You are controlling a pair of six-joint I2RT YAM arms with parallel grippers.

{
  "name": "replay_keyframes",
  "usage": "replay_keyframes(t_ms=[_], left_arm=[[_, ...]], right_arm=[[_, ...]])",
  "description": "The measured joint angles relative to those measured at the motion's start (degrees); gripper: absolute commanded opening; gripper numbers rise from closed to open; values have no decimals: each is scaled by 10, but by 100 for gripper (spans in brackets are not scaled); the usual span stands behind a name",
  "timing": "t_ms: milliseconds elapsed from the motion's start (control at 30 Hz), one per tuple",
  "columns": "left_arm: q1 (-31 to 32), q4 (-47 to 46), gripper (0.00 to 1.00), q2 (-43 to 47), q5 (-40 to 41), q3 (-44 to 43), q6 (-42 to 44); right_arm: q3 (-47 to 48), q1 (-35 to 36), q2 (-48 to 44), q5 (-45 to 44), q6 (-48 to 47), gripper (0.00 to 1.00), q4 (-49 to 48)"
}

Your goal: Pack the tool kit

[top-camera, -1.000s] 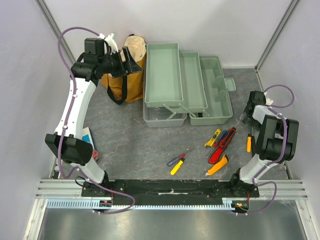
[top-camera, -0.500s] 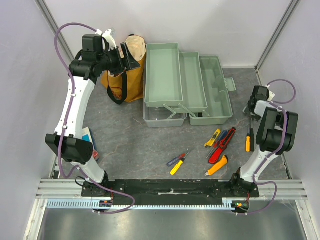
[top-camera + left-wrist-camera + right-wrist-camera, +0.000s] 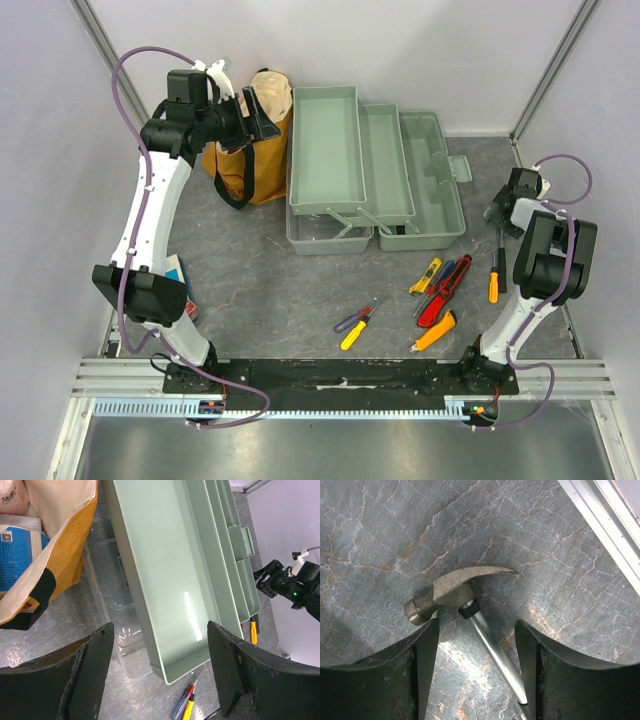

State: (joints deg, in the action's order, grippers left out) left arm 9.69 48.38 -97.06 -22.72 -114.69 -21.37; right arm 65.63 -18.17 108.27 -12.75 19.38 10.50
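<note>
Hammer (image 3: 452, 592) handle — seemingly behind right hand (image 3: 476, 629)

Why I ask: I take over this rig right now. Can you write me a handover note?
Left end effector: open, empty, raised near the toolbox.
Right end effector: open, straddling the hammer at its neck; hammer lies on the table.
Toolbox: open, trays look empty.
Tools: loose on the table in front of it.
Done: nothing packed.
Left: hammer and every tool in, then fold it shut.
</note>
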Motion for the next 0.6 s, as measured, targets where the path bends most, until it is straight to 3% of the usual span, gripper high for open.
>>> replay_keyframes(t_ms=[167,333,600], left_arm=[[0,0,80,-5,0,0,0],[0,0,80,-16,-2,-2,0],[0,0,79,-22,-5,-7,0]], right_arm=[[-4,0,-5,3,-2,65,10],[-7,-1,-6,2,-13,47,11],[1,0,2,-2,-28,37,7]])
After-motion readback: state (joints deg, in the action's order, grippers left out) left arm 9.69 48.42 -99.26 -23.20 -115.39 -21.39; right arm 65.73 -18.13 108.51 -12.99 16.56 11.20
